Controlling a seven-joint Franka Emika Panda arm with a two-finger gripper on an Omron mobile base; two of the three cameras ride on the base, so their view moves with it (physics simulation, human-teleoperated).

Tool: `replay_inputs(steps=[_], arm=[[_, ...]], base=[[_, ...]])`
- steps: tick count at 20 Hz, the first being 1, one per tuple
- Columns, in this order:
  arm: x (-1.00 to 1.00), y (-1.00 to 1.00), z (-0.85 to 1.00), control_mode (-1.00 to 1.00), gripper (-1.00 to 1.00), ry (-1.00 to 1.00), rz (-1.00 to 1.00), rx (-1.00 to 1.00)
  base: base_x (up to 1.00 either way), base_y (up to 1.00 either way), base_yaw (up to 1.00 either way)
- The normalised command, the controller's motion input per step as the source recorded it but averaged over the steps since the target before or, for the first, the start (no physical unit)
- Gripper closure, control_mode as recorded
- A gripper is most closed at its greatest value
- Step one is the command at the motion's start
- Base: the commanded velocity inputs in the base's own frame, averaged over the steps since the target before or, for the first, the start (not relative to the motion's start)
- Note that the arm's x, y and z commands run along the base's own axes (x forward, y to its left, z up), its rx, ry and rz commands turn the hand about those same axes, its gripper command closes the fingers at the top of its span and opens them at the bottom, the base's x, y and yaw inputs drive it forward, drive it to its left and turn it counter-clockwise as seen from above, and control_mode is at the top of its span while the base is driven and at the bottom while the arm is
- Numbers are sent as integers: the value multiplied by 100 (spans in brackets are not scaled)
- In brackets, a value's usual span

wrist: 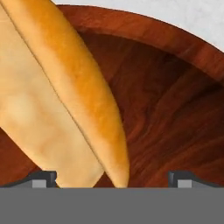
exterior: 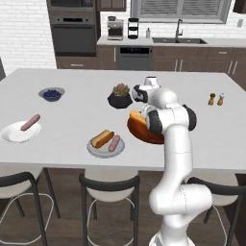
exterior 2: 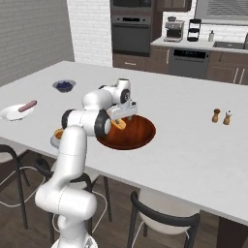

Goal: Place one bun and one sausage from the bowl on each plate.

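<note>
The gripper [wrist: 113,177] hangs low inside the bowl [wrist: 175,109], fingers spread wide and holding nothing. In the hand view a bun [wrist: 65,96] lies between the two fingertips, closer to the left one, its orange-brown top running down toward the middle of the gap; whether a finger touches it cannot be told. From the right base view the same bun [exterior 2: 118,124] sits at the bowl's [exterior 2: 138,133] left side, just under the hand [exterior 2: 124,112].

On the grey plate [exterior: 94,149], to the left of the bowl [exterior: 144,133], a bun [exterior: 102,138] and a sausage [exterior: 114,142] lie side by side. The white plate [exterior: 12,134], well to the left, carries one sausage [exterior: 30,122] alone.

A dark pot with a succulent [exterior: 119,96] stands just beside the bowl's far left rim, near the arm's wrist. A small bowl of blueberries [exterior: 51,93] sits farther left on the counter [exterior: 72,115]. Two shakers [exterior: 216,99] stand close together to the right. The arm's own elbow [exterior: 168,120] covers much of the bowl in the left base view.
</note>
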Motion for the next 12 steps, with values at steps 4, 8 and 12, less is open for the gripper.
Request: replay_inputs(steps=[4, 8, 12], arm=[[-19, 23, 0, -100, -100, 0, 14, 0], [-5, 39, -7, -100, -100, 0, 10, -3], [-14, 11, -11, -100, -100, 0, 3, -2]], base=[[0, 0, 0], [0, 0, 0], [0, 0, 0]])
